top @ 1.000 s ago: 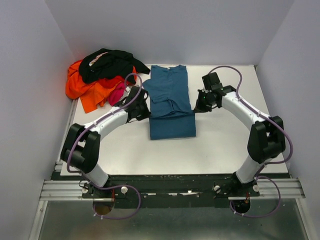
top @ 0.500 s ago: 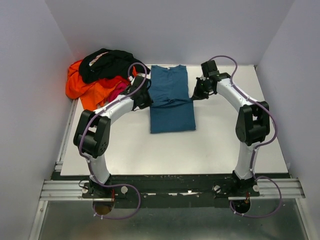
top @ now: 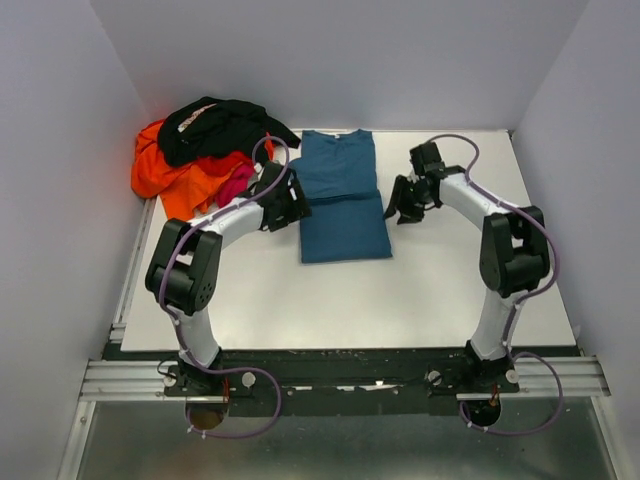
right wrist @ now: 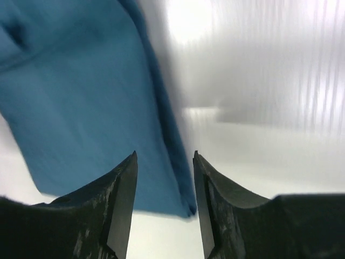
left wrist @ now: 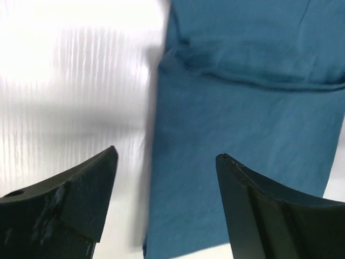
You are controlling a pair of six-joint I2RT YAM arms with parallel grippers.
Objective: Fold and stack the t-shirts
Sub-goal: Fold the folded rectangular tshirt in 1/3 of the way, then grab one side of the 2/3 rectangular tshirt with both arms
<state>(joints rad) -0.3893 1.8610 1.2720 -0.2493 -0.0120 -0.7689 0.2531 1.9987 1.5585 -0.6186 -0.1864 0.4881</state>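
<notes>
Limp, light teal-blue cloth t-shirt (top: 343, 205), folded flat.
Left tool (left wrist: 166, 159) and right tool (right wrist: 164, 159) gape empty; I'd pinch its side edges.

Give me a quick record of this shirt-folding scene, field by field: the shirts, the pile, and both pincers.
teal shirt: folded rectangle, flat on the table, centre back
pile: black shirt on orange shirt, pink shirt peeking out, back left
left pincer: open, empty, over the teal shirt's left edge
right pincer: open, empty, over its right edge
</notes>
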